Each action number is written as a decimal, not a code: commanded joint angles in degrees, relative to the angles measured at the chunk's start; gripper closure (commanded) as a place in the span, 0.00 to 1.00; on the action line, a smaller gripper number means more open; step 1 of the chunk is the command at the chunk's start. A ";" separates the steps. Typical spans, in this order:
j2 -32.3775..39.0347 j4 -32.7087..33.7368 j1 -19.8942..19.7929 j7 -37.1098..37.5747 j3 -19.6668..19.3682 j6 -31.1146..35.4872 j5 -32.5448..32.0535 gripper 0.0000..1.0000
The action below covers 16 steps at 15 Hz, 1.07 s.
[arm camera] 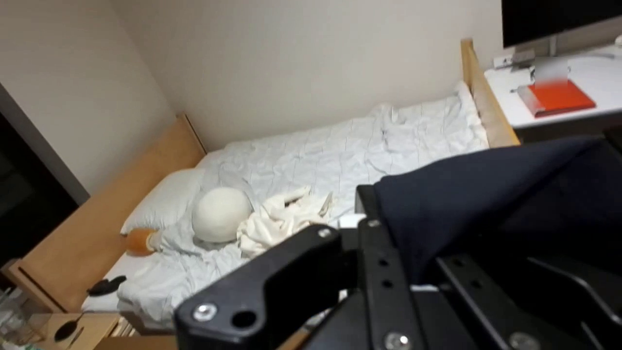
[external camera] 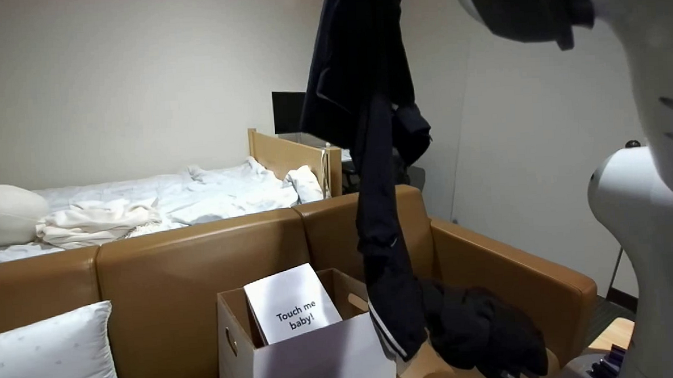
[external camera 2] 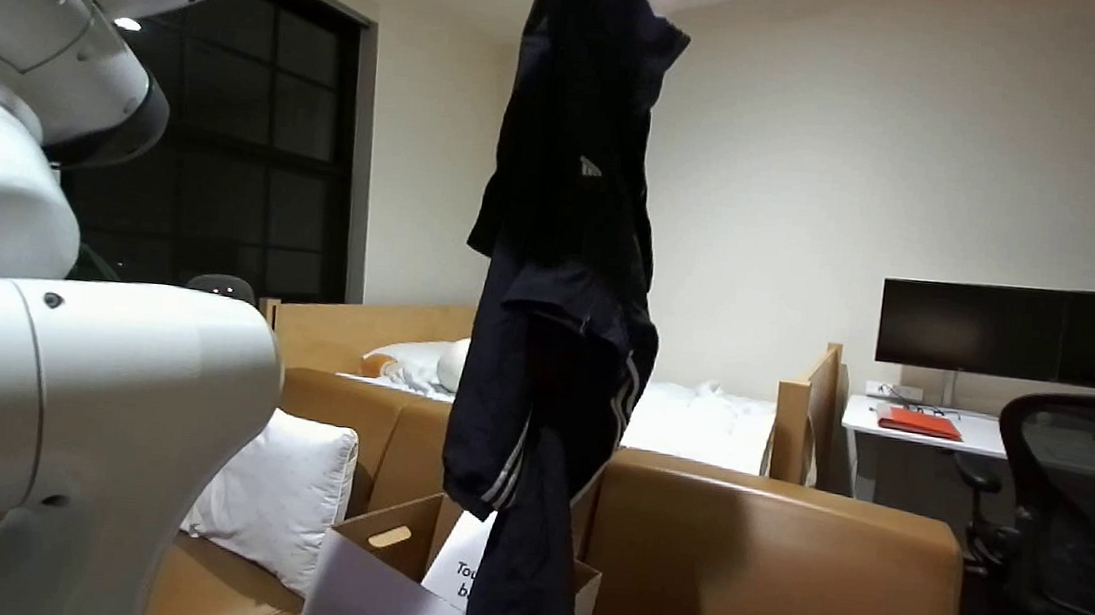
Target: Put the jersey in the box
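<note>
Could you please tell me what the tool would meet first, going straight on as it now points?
Past the jersey it holds, the tool would probably meet the bed first, judging by the wrist view; depth is unclear, so it might instead clear it and reach the wall.

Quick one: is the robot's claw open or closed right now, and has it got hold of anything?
Gripper: closed, holding the black jersey, which hangs down from it.

There's one jersey point(external camera 2: 558, 299), one black bundle point(external camera: 484, 327), one white box point(external camera: 327, 360), one sofa point(external camera: 198, 263), one bed point(arm camera: 124, 189).
</note>
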 commanded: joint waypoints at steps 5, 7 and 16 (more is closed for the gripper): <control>-6.44 11.55 9.27 0.00 -1.57 26.18 2.05 0.99; -7.34 15.88 10.25 0.00 -0.51 33.30 2.40 0.99; -6.52 41.89 -5.82 -0.16 14.12 64.43 3.91 0.99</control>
